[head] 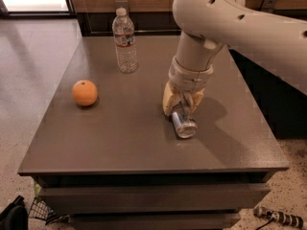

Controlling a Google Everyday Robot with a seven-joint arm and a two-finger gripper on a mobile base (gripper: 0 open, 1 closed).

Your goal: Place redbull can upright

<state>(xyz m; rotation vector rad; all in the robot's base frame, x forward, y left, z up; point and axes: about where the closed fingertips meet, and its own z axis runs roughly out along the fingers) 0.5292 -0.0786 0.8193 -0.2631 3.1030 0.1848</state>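
The redbull can point(184, 123) lies on its side on the grey table point(124, 138), right of centre, its shiny silver end pointing toward the front. My gripper point(181, 104) comes down from above on the big cream arm, and its yellowish fingers point(168, 99) stand on either side of the can's far half, close around it. The can rests on the tabletop.
A clear water bottle point(124, 41) with a white cap stands at the back of the table. An orange point(85, 93) sits at the left. The table's front edge point(153, 169) is some way from the can. A dark cabinet stands to the right.
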